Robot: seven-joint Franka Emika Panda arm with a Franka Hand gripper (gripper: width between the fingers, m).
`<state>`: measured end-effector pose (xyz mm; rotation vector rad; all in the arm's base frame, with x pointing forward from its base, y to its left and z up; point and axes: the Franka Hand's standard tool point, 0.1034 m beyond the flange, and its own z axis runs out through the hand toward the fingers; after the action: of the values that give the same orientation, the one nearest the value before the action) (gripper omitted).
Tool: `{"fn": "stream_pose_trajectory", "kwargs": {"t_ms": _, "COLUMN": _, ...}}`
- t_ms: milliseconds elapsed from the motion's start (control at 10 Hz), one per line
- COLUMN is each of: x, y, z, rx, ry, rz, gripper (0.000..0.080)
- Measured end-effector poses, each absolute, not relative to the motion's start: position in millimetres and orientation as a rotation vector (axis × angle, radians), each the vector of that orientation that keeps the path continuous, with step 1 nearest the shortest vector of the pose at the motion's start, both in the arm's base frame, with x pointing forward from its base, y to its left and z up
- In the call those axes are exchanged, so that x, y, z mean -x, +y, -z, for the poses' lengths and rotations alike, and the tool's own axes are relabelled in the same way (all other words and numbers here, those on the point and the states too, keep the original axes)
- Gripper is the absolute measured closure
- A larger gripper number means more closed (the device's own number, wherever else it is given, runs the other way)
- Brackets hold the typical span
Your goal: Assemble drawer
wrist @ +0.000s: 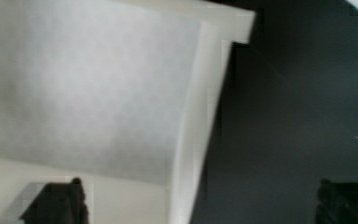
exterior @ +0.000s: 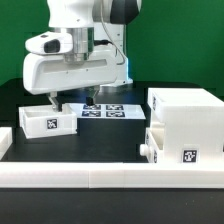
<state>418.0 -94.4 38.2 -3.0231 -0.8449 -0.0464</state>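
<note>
The hand (exterior: pixel 58 101) is hanging over the loose tray (exterior: pixel 45 122) on the exterior view's left of the counter (exterior: pixel 110 140), its fingers (wrist: pixel 51 203) spread wide apart and straddling the tray's thin side wall (wrist: pixel 197 110), gripping nothing. The housing (exterior: pixel 188 112) is sitting well apart on the exterior view's right. To my eye, the wall is running slightly askew between the fingers, so closing risks twisting or shoving the light tray instead of pinching it squarely, leaving it hanging crooked and jamming at the housing's mouth.
</note>
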Motion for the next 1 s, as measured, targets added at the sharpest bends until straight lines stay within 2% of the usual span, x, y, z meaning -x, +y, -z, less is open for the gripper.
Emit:
{"fn": "stream_pose_trajectory", "kwargs": {"t_ms": 300, "x": -411.8, "y": -104.9, "z": -28.9, "rx": 3.034, "ry": -0.867, "rz": 0.082, "gripper": 0.0150}}
{"fn": "stream_pose_trajectory", "kwargs": {"t_ms": 700, "x": -396.5, "y": -107.8, "z": -7.4, "rx": 3.046, "ry": -0.861, "rz": 0.102, "gripper": 0.0150}}
{"fn": "stream_pose_trajectory", "kwargs": {"t_ms": 1000, "x": -394.9, "y": -107.8, "z": -5.6, "rx": 3.043, "ry": -0.863, "rz": 0.096, "gripper": 0.0150}}
